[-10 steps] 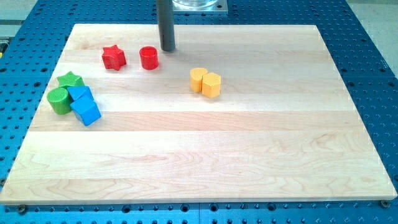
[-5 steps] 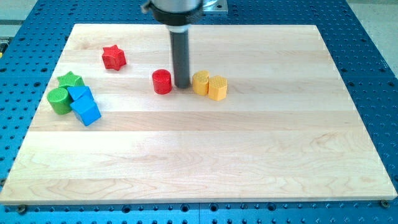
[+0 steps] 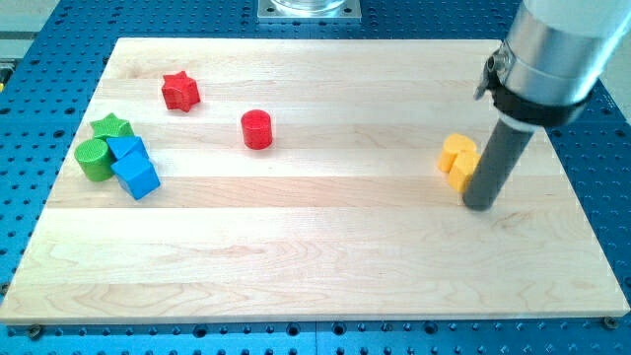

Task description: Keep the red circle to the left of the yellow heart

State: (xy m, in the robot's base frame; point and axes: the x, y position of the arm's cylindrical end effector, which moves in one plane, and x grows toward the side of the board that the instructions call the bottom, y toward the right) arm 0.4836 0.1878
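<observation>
The red circle point(image 3: 256, 129) stands on the wooden board point(image 3: 315, 266), left of centre. The yellow heart point(image 3: 453, 154) is far off at the view's right, touching a second yellow block point(image 3: 462, 170) just below and right of it; the rod partly hides that second block, which is a hexagon. My tip point(image 3: 480, 205) rests on the board right beside these yellow blocks, at their lower right. The red circle is well to the left of the yellow heart.
A red star point(image 3: 180, 91) sits at the upper left. A green star point(image 3: 111, 126), a green cylinder point(image 3: 95, 159) and two blue blocks point(image 3: 135, 168) are clustered at the left edge.
The rod came down from the top, pushed the red circle down and right a little, then swept right. The two yellow blocks moved far to the right with it.
</observation>
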